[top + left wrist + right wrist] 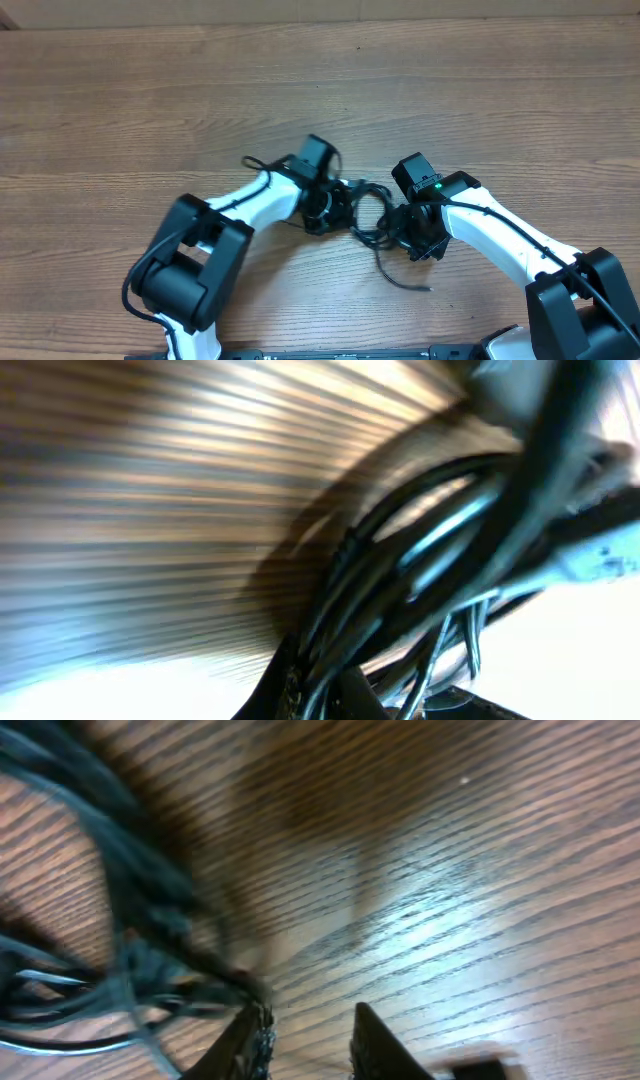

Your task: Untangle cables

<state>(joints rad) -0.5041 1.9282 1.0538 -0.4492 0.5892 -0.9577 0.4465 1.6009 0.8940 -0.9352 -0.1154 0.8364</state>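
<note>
The cables (367,210) lie knotted on the table (140,100) between the two arms, with one loose end trailing toward the near edge. The left gripper (326,207) is clamped on the knot's left side, and its wrist view shows several strands bunched at the fingers, likely to anchor the bundle. The right gripper (308,1042) has its jaws apart over bare wood, with the strands just beside one finger; it holds nothing and is probably placed to pick out one strand
</note>
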